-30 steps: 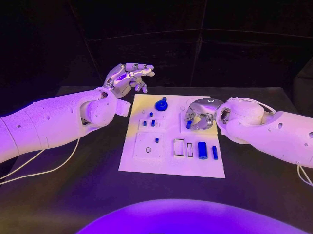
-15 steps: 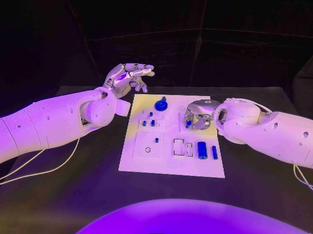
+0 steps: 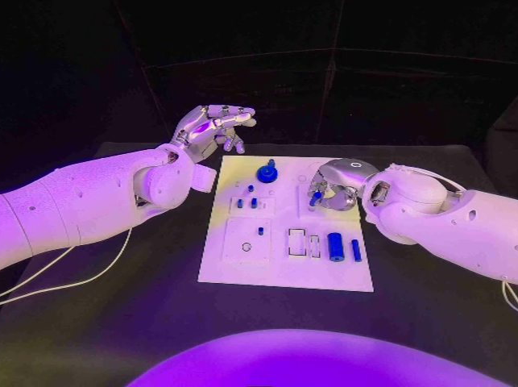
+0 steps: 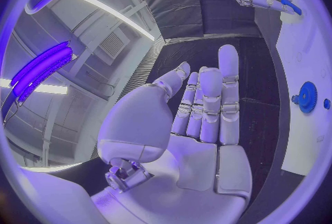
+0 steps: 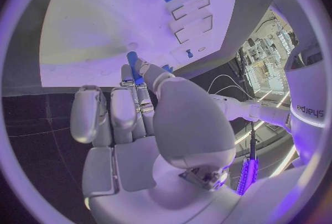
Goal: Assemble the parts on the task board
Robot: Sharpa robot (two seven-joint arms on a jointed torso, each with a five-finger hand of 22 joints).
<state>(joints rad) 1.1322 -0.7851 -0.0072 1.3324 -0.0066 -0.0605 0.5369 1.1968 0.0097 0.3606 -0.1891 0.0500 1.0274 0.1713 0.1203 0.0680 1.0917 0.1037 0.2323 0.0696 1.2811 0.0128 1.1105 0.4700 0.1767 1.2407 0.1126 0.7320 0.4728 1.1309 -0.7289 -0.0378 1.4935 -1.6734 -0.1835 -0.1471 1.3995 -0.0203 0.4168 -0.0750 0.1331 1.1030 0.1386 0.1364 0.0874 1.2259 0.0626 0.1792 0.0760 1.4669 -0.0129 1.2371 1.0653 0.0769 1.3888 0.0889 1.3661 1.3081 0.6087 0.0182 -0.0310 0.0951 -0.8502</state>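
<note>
Blue peg (image 5: 133, 64) sits pinched in my right hand (image 3: 334, 184) over the task board (image 3: 276, 270); I keep it upright, moving it sideways. Left hand (image 3: 213, 125) hovers open-fingered.

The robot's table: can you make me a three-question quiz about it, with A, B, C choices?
1. Where is the blue gear-like part?
A. far end of the task board
B. on the black table
C. in the left hand

2. What colour is the task board?
A. black
B. white
C. red

3. What is the right hand doing?
A. lying flat and empty
B. pinching a small blue peg in its fingers
C. pushing the board

Answers: 1 A, it stands at the board's far end. 2 B, the plate is white. 3 B, the right wrist view shows the peg between its fingers; the left hand is raised, empty.
</note>
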